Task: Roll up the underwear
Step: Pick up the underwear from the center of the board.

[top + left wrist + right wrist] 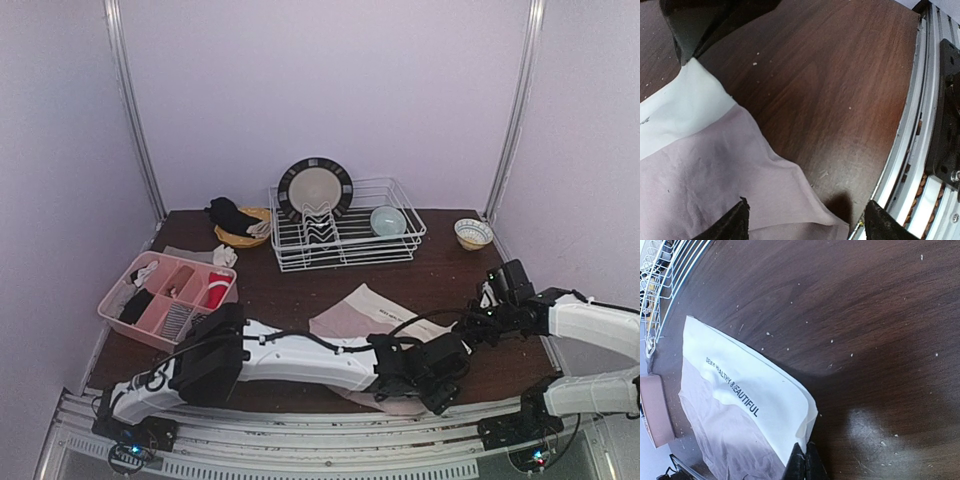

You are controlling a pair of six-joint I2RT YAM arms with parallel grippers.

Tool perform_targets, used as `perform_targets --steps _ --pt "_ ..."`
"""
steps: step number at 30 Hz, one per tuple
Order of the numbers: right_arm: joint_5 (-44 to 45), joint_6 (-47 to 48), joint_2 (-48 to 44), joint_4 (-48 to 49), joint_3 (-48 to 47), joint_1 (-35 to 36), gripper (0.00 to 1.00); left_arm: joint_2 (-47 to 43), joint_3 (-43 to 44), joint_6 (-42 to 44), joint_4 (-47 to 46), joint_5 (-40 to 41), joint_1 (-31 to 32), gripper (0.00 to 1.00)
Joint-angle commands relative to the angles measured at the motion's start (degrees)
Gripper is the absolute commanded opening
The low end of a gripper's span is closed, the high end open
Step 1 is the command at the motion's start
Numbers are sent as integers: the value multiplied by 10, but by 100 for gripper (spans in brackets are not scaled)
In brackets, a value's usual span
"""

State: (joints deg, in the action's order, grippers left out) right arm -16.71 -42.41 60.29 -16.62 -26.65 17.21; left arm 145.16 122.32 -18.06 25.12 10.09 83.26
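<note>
Near the 6 o'clock edge of the table (455, 255), just off centre, the underwear (350, 315) lies flat and unrolled: pale pink cloth with a white printed waistband along its 1 o'clock side. No turn of the roll is made, so I judge that I am at the very start, getting hold of an edge.

My left gripper (807, 215) hangs over the garment's 5 o'clock corner, reached right across in front of me. Its fingers (737, 225) stand apart, with nothing between them, only the pink hem beneath and bare wood beyond.

My right gripper (802, 462) has its fingertips pressed together right at the corner of the waistband, at 6 o'clock in its own wrist view. The corner's edge looks slightly lifted there, but I cannot tell whether a bit of cloth is pinched or the tips only touch it.

Next, I think, the left fingers must come down onto the hem, close on a fold, and turn it over toward 12 o'clock, toward the waistband. That calls for a low, shallow approach, so the tips catch thin cloth and not wood. The waistband corner must also be kept from sliding, or the cloth will drag rather than roll.
</note>
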Motion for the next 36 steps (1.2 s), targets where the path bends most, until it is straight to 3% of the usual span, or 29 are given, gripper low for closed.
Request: perform_targets --steps 1,16,18,21,26,36 --pt "8 1 10 12 12 2 0 19 38 18 9 16 1 74" --pt "7 4 -10 -1 14 2 0 71 95 32 44 -3 0 53" --pt "6 4 -11 -2 15 2 0 70 94 34 45 -2 1 37" --pt "3 6 -18 -13 11 1 0 51 73 33 36 14 1 0" --pt "3 11 -62 -56 8 1 0 -63 -72 42 -63 30 2 0" --pt "5 -20 -116 -104 -24 2 0 -215 -224 13 -64 -88 -19 0"
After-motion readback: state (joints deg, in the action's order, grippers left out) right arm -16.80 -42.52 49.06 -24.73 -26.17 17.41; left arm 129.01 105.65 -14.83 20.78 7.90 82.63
